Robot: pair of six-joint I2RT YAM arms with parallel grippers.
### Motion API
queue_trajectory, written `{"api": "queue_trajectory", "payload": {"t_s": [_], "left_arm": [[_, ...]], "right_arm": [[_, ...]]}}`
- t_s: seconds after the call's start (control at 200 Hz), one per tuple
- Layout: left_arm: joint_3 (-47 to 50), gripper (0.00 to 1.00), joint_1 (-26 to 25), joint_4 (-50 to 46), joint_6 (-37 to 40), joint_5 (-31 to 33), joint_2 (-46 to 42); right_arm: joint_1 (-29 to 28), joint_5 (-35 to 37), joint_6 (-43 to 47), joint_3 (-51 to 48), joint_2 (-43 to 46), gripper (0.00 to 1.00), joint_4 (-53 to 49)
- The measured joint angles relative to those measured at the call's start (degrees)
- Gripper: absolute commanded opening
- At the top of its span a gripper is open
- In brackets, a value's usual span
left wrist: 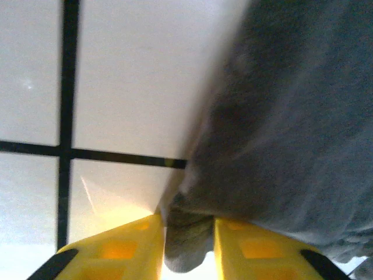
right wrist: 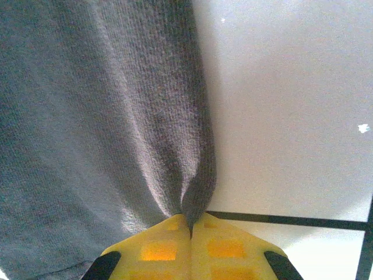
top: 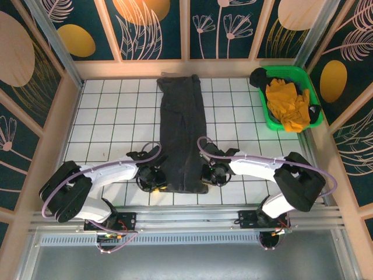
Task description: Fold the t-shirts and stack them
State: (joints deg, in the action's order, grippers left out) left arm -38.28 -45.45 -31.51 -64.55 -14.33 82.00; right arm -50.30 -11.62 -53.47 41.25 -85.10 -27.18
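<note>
A dark charcoal-grey t-shirt lies folded into a long narrow strip down the middle of the white tiled table. My left gripper is at its near left corner. In the left wrist view the yellow fingers pinch a bunched fold of the t-shirt, which fills the gap of the gripper. My right gripper is at the near right corner. In the right wrist view it is shut tight on the puckered edge of the t-shirt.
A green plastic bin stands at the back right with an orange cloth and a dark cloth in it. Wooden-framed walls ring the table. Bare white tiles lie on both sides of the strip.
</note>
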Motion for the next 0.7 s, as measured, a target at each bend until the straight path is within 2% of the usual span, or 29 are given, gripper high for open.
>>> {"api": "queue_trajectory", "payload": {"t_s": [0.04, 0.175, 0.435, 0.566, 0.701], "left_arm": [[-0.17, 0.00, -0.11, 1.88, -0.31, -0.07, 0.28], [0.98, 0.00, -0.33, 5.40, -1.01, 0.44, -1.53], [9.86, 0.00, -0.33, 3.39, -3.76, -3.06, -14.93], [8.13, 0.00, -0.33, 2.93, -5.62, -3.15, -16.87], [1.20, 0.00, -0.33, 2.54, -6.58, -0.44, -16.63]], "right_arm": [[-0.35, 0.00, -0.48, -0.24, 0.26, 0.00, 0.09], [-0.96, -0.04, -1.31, -0.94, 1.22, 0.00, 0.11], [-2.01, -1.60, -2.86, -1.29, 3.34, 0.00, -1.84], [-1.70, -2.54, -4.57, -1.18, 5.79, 0.00, -2.49], [0.90, -3.54, -5.60, 1.38, 6.88, 0.00, -4.44]]}}
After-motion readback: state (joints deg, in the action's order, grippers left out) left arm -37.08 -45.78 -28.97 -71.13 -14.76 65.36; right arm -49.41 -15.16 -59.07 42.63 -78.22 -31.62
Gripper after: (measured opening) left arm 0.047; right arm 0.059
